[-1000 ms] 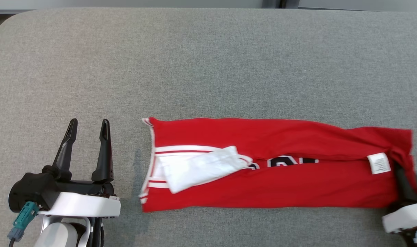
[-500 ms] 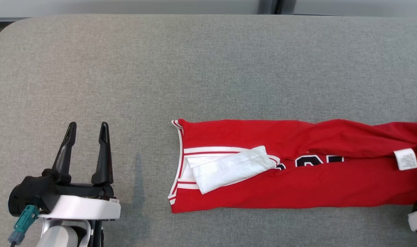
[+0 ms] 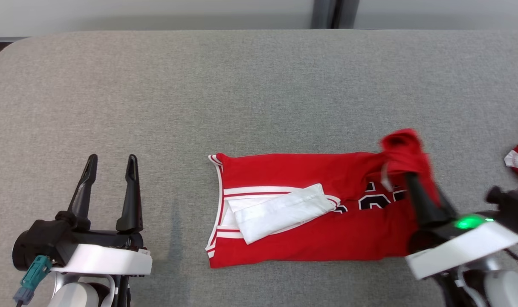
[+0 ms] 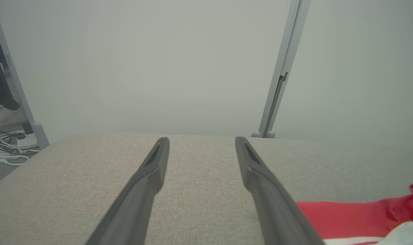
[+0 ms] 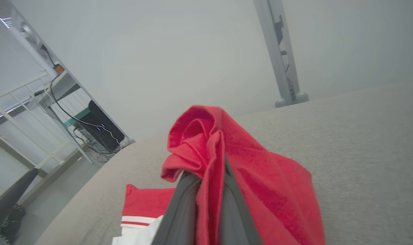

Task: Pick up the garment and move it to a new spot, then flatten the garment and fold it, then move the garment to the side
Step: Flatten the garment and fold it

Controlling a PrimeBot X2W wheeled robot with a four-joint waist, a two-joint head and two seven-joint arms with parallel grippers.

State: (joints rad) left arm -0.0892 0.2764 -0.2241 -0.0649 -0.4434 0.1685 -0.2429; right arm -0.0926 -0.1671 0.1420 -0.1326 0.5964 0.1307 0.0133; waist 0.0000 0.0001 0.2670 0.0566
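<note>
Two sets of jaws, one numbered garment (image 3: 310,170), one table (image 3: 241,85).

Note that your right gripper (image 3: 406,172) has lifted one end of the garment (image 3: 305,170) and carried it inward

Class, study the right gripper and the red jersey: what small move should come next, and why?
Probably carry the pinched end across toward the white-trimmed end. The right gripper is shut on a bunched end of the red jersey, raised above the rest lying flat on the grey surface; the fold looks only half done. The left gripper stands open, apart from the cloth.
</note>
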